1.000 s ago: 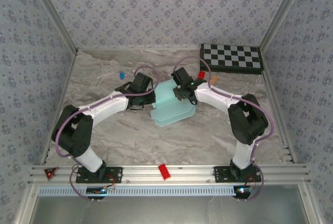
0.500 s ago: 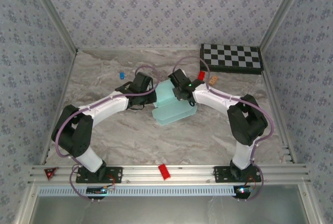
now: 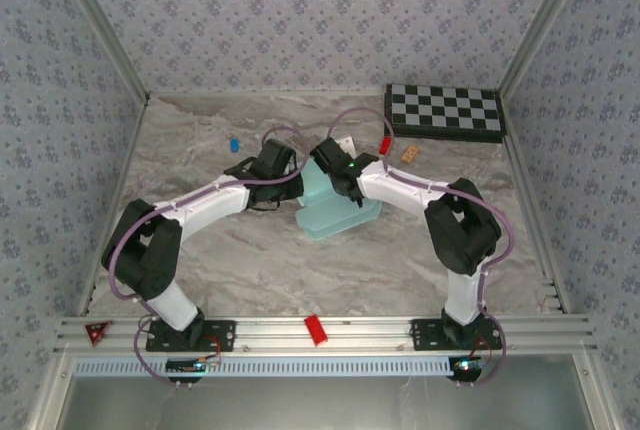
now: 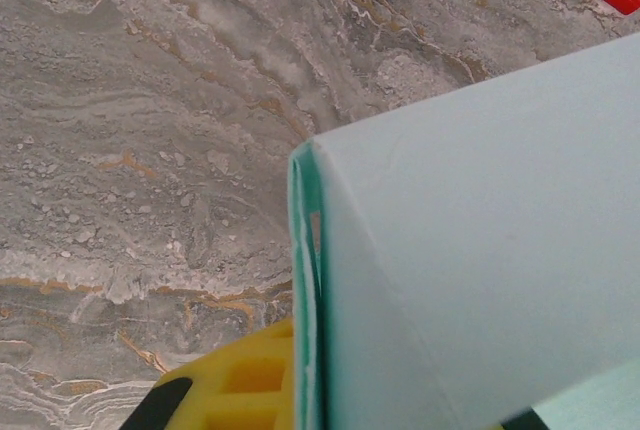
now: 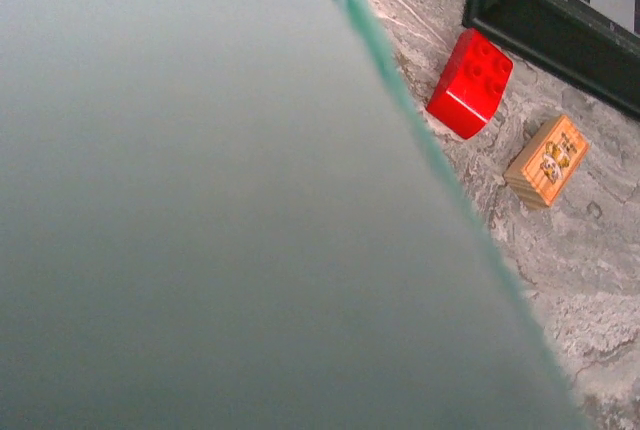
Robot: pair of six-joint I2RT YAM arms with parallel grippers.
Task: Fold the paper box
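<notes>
Two grippers are gathered on the paper box (image 3: 340,215), which is seen partly folded at the middle of the tabletop (image 3: 400,260). At its ten o'clock edge the left gripper (image 3: 292,178) is pinched onto the card, probably so a crease is held while the far side is worked. The right gripper (image 3: 348,190) is set at twelve o'clock; its spread cannot be told. The pinch is given up close by the left wrist view, card edge against a yellow finger (image 4: 235,390). From the right wrist, a red brick (image 5: 470,83) and wooden block (image 5: 546,161) are picked out beyond the box, at two to three o'clock.
</notes>
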